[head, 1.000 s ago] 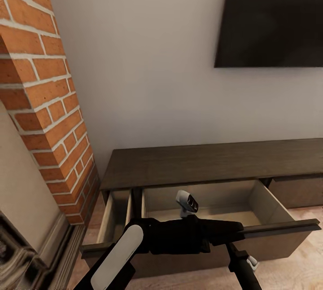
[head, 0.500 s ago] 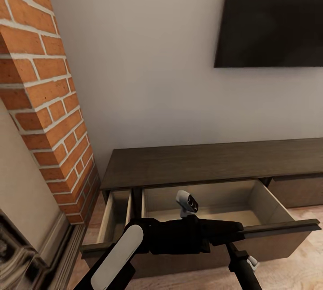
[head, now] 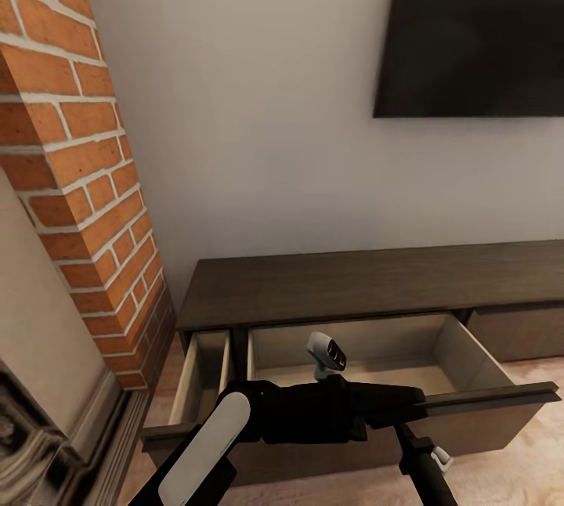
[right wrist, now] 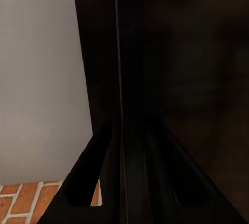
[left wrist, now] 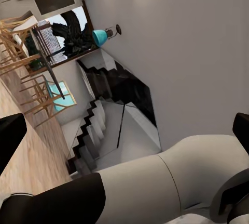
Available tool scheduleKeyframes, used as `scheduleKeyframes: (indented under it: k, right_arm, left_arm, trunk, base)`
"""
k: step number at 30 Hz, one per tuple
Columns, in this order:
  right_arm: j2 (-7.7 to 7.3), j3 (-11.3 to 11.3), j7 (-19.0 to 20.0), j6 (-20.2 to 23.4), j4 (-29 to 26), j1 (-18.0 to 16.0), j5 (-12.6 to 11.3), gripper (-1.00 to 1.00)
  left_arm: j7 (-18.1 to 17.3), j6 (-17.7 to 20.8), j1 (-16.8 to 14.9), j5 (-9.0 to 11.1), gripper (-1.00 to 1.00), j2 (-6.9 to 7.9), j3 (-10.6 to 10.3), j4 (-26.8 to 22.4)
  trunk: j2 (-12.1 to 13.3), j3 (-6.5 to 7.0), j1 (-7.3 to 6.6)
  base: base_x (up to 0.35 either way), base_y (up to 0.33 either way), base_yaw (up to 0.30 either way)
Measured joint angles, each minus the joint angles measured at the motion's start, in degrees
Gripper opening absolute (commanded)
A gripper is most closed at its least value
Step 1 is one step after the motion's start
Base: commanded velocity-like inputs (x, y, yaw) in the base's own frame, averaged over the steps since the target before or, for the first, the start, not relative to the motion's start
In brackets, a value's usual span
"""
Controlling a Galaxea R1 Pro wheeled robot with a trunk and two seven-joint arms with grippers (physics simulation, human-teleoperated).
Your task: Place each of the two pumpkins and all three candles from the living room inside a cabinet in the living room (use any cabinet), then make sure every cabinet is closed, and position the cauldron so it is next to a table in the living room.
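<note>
Two cabinet (head: 352, 287) drawers open | left hand spread | right hand (right wrist: 122, 182) unclear

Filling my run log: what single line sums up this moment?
cabinet drawer open | visible part empty | arm across drawer front | pumpkins, candles unseen

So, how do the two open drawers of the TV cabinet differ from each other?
The narrow drawer sits at the cabinet's end nearest the brick column; the wide drawer sits beside it, toward the middle. The wide drawer is several times broader. Its pale floor and back wall show plainly, while the narrow drawer shows mostly one pale side wall. Both are pulled out, with pale wood insides and dark fronts.
</note>
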Motion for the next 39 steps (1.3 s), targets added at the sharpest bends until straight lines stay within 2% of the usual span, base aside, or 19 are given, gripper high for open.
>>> scheduleKeyframes:
  k: [8,13,25,26,27,39]
  right_arm:
    - [-0.06,-0.1,0.0,0.0,0.0,0.0,0.0,-1.00]
    - [0.00,-0.2,-1.8,0.1,0.0,-0.8,-0.2,-1.00]
    - [0.01,-0.2,-1.9,0.0,0.0,-0.9,-0.2,-1.00]
    - [0.03,-0.3,-1.9,0.0,0.0,-0.9,-0.2,1.00]
    - [0.12,1.8,0.5,0.4,-0.2,0.0,0.7,1.00]
    - [0.11,1.8,0.1,0.6,-0.1,0.0,0.7,1.00]
  left_arm:
    - [0.0,0.0,0.0,0.0,1.00,0.00,0.0,0.0]
    - [0.0,0.0,0.0,0.0,1.00,0.00,0.0,0.0]
    - [0.0,0.0,0.0,0.0,1.00,0.00,0.0,0.1]
    - [0.0,0.0,0.0,0.0,1.00,0.00,0.0,0.1]
    - [0.0,0.0,0.0,0.0,1.00,0.00,0.0,0.1]
    - [0.0,0.0,0.0,0.0,1.00,0.00,0.1,0.1]
  trunk:
    - [0.0,0.00,0.01]
    - [0.0,0.02,0.00]
    - [0.0,0.02,-0.01]
    - [0.0,0.02,-0.01]
    - [0.0,0.01,-0.02]
    - [0.0,0.01,-0.02]
  base:
    - [-0.086,0.000,0.000]
    - [-0.057,0.000,0.000]
    - [-0.003,0.000,0.000]
    - [0.000,0.000,0.000]
    - [0.000,0.000,0.000]
    - [0.000,0.000,0.000]
